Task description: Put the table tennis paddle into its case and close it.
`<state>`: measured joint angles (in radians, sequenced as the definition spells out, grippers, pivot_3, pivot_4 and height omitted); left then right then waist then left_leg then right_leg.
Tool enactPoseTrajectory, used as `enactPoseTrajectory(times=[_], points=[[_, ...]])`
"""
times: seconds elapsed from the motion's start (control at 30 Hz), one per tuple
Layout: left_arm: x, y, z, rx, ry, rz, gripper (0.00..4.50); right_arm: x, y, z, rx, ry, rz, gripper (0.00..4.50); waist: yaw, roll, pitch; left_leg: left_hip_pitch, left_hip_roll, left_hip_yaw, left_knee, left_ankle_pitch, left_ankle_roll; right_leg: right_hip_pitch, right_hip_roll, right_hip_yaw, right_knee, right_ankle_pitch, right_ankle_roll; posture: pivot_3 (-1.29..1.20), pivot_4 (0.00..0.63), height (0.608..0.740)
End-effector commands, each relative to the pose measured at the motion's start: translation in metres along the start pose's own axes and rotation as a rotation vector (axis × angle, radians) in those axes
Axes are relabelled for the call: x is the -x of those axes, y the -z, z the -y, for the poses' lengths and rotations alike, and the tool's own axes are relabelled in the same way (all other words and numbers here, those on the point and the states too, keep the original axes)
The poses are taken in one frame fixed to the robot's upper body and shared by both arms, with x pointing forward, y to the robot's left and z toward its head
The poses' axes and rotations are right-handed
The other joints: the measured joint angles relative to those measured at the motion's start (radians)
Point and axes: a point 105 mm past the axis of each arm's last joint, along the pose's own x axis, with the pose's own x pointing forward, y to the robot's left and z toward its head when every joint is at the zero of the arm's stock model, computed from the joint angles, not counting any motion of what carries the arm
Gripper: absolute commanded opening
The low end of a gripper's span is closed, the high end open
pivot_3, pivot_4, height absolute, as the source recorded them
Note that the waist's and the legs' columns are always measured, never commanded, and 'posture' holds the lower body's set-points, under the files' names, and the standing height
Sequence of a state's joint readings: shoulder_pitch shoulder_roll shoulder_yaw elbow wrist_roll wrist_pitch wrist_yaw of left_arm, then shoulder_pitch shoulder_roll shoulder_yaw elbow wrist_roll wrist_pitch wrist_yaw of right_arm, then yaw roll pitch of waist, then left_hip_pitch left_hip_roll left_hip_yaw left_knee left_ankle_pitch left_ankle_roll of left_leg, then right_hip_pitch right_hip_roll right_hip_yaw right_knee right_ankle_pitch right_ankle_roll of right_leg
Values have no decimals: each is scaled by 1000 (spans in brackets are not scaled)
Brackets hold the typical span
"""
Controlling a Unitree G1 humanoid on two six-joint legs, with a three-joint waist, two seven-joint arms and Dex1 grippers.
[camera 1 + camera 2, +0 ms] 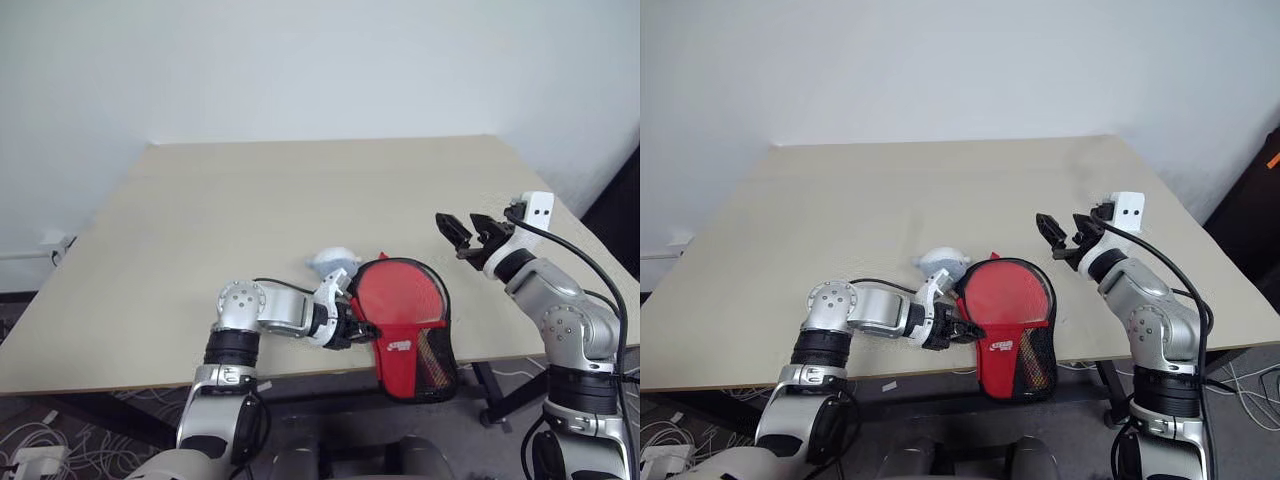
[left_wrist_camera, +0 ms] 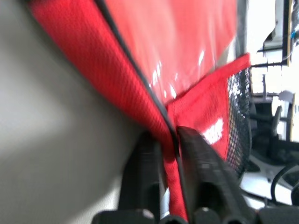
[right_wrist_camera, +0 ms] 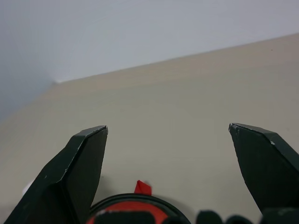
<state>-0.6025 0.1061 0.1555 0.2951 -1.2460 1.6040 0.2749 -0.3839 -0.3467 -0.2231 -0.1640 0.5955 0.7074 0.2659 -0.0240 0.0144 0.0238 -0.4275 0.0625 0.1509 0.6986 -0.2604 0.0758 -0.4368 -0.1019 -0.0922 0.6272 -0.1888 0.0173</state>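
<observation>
The case [image 1: 405, 330] is red with black edging, and it lies at the table's front edge with its mesh end hanging past the edge. In the left wrist view its glossy clear window [image 2: 187, 42] and white logo [image 2: 212, 132] show. My left gripper [image 1: 362, 328] is at the case's left side, shut on its red edge [image 2: 170, 135]. Red shows behind the window, but I cannot tell whether it is the paddle. My right gripper [image 1: 458, 220] is open above the table, to the right of the case and holding nothing.
The beige table [image 1: 250, 210] stretches far back to a white wall. Its right edge [image 1: 560, 205] runs close beside my right arm. Cables and a power strip [image 1: 25, 462] lie on the floor at the lower left.
</observation>
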Motion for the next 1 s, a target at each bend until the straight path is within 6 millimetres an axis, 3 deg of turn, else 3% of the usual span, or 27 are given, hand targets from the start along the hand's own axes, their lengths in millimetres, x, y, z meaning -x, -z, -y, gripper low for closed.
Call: enactPoseTrajectory(times=[0.03,0.17,0.27,0.53,0.63,0.73,0.8,0.97,1.0], points=[[11,-15,-5,-15,-69,84,2135,-1,-13,-2,22,-14,47,4500,0,0,0,0,0,0,0,0,0,0,0,0,0,0,0,0,0,724],[14,-14,-1,-27,-35,83,3388,-1,-8,-4,21,-26,27,4500,-1,0,0,1,0,1,0,0,-1,1,0,-1,0,0,0,0,0,724],[18,-15,5,-40,9,92,3388,0,-4,-6,20,-45,5,4500,-2,0,0,1,0,1,0,0,-1,2,0,-1,0,0,0,0,0,724],[78,-34,18,-450,-14,258,3388,2,28,-24,-5,-141,-176,4500,-1,0,0,0,0,4,-1,0,-3,-1,0,-1,1,0,-1,0,0,724],[100,-56,21,-590,-16,335,3430,0,36,-32,0,-165,-205,3871,1,0,0,0,0,6,-2,0,-4,-2,-1,-1,0,0,-1,0,0,724],[107,-81,12,-637,-84,384,3430,-3,41,-41,5,-192,-218,2779,4,0,0,-1,0,6,-2,0,-4,-3,-1,-1,0,0,-1,0,0,724],[109,-101,4,-639,-146,407,3430,-8,46,-45,2,-202,-234,2063,3,0,0,-1,0,6,-2,0,-4,-3,-1,-1,0,0,0,0,0,724],[97,-127,-3,-711,-200,404,3430,-16,56,-53,1,-223,-273,275,-2,0,0,-1,0,7,-4,1,-5,-4,0,-1,-1,-1,1,0,0,724],[93,-129,-6,-727,-211,392,3430,-18,58,-54,3,-222,-279,275,-2,0,0,-1,0,7,-5,1,-5,-4,0,-1,-1,-1,1,0,0,724]])
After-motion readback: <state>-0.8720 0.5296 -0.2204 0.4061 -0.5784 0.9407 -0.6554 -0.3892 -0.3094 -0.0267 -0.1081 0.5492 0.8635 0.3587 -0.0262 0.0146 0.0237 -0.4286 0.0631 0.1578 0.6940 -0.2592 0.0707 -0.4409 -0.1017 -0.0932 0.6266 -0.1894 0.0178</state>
